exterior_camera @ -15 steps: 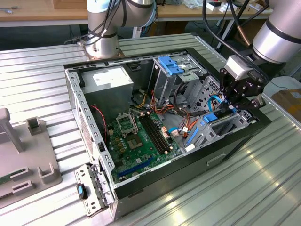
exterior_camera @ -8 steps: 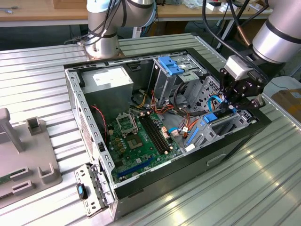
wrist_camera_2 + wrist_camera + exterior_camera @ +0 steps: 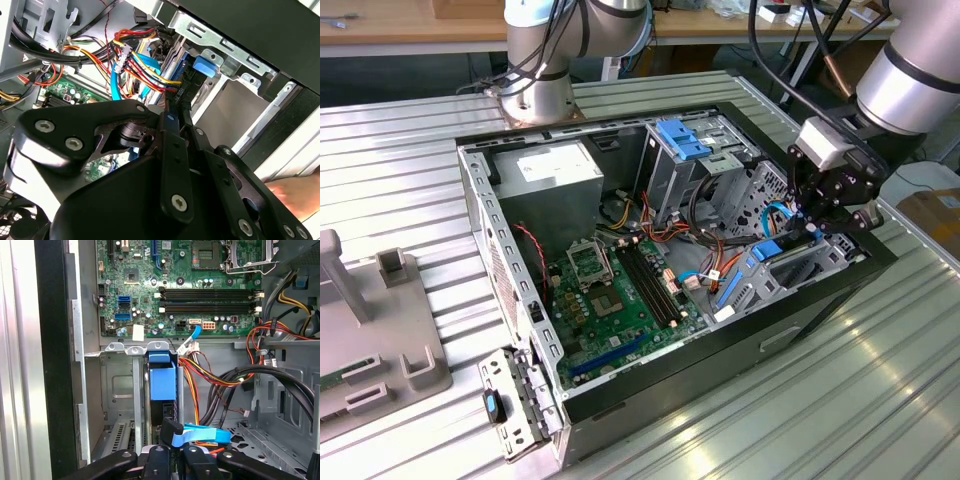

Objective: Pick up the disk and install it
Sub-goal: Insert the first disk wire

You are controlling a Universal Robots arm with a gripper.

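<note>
The drive bay's wall (image 3: 120,390) stood just beside the pincer (image 3: 172,452), which was clenched on the disk (image 3: 162,382), set on edge in that bay ahead of its fingertips. Cables (image 3: 220,380) crowded the other side. Any tilt could probably jam a rail or snag wires.

Disk (image 3: 162,382) mostly hidden in drive cage (image 3: 120,347)

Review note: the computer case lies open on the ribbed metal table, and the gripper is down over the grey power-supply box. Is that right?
Only the gripper's place is wrong. The computer case lies open on the ribbed metal table, but the gripper is down over the drive cage, apart from the power-supply box. The exterior view shows it.
</note>
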